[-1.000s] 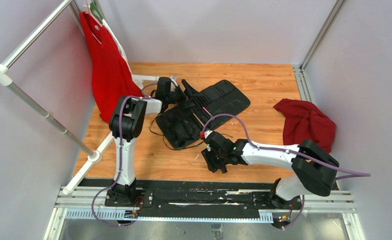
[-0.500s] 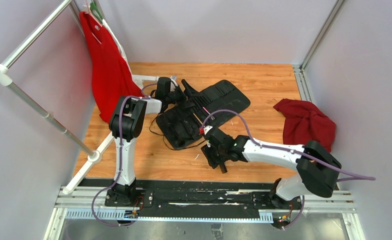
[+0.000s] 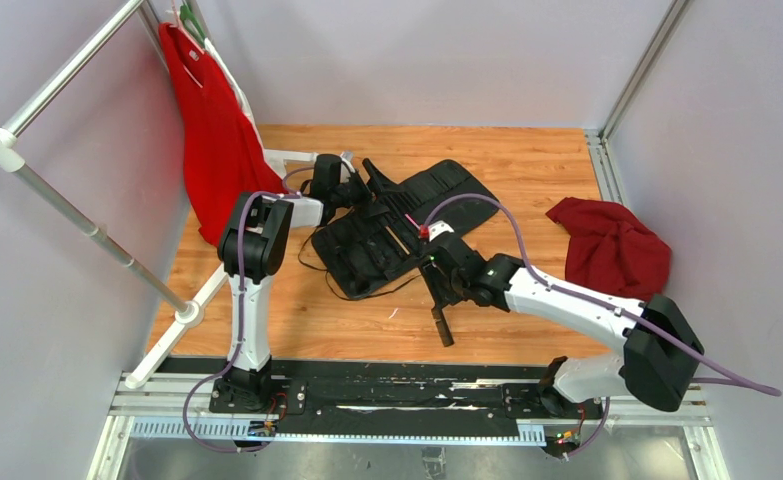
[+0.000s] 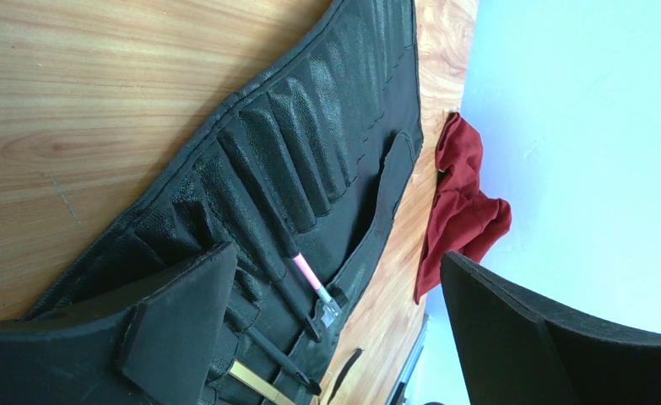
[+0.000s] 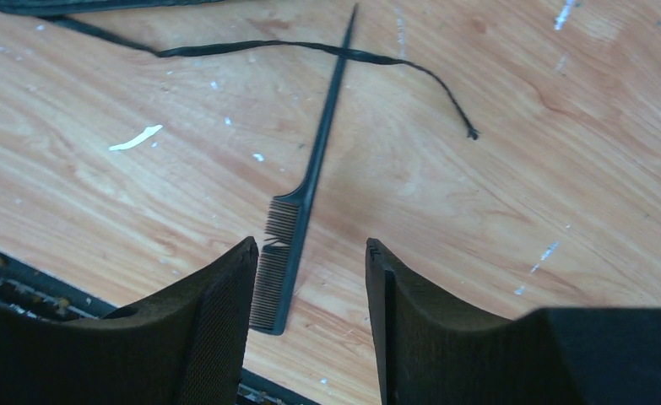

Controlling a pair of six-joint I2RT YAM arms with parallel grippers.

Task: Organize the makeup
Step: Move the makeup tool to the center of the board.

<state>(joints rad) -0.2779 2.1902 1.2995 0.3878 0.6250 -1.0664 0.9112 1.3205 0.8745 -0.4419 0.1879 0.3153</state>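
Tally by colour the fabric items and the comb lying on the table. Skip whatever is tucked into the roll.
Black: 2 (slotted roll, tail comb)
Dark red: 1 (crumpled cloth)
Total: 3

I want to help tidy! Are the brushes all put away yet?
A few brushes, like the pink-handled brush, already sit in slots of the black roll. Nothing is held: the right gripper hangs open over the black comb lying loose on the table; the left gripper is open above the roll. To do: the comb, and several slots look empty.
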